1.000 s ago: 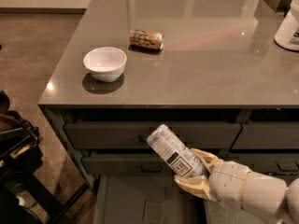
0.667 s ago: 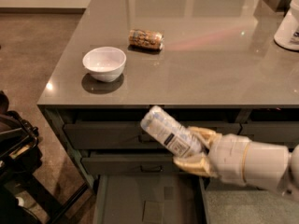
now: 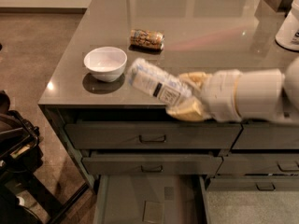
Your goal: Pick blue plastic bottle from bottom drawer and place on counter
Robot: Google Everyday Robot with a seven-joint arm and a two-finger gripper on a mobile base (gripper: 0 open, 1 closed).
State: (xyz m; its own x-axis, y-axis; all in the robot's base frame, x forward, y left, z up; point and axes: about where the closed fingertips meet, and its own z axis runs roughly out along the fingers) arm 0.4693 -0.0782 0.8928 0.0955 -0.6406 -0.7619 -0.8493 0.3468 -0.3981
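— Mid-frame, our gripper (image 3: pixel 187 96) is clamped on the bottle (image 3: pixel 154 82), held tilted at the front edge of the counter (image 3: pixel 210 27), well above the open bottom drawer (image 3: pixel 121 204).
— So we're mid-carry. Next we need a bare spot right of the bowl (image 3: pixel 105 63), then lower and release.

White bowl (image 3: pixel 105 63), brown can (image 3: pixel 146 38), white jug (image 3: pixel 288 24)

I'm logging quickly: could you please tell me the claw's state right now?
Claw: shut on the blue plastic bottle, above the counter near its front edge.
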